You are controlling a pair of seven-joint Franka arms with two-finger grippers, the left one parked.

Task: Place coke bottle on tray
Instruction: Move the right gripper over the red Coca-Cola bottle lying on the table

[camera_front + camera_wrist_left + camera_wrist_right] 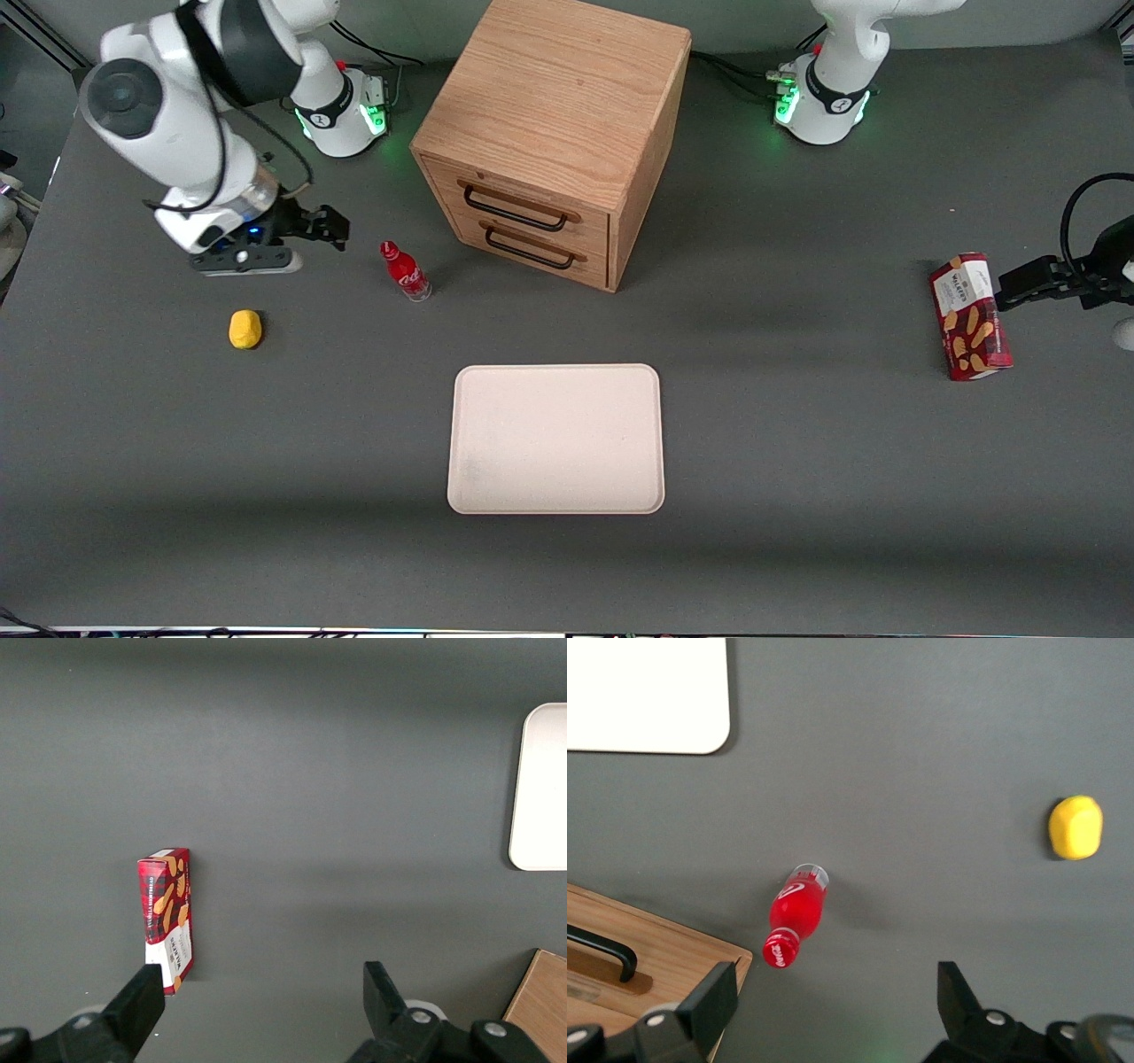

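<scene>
Coke bottle (405,272): upright on table, in front of the cabinet (554,142), apart from tray (556,439); gripper (330,227): fingers spread wide, empty, beside bottle toward working arm's end; step: approach; next, as judged: centre over bottle, descend, close.

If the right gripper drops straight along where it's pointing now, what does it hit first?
Probably bare table. The gripper, fingers open, points down at grey surface between the coke bottle and the yellow lump; the bottle stands close beside that line, so depth leaves some doubt.
</scene>
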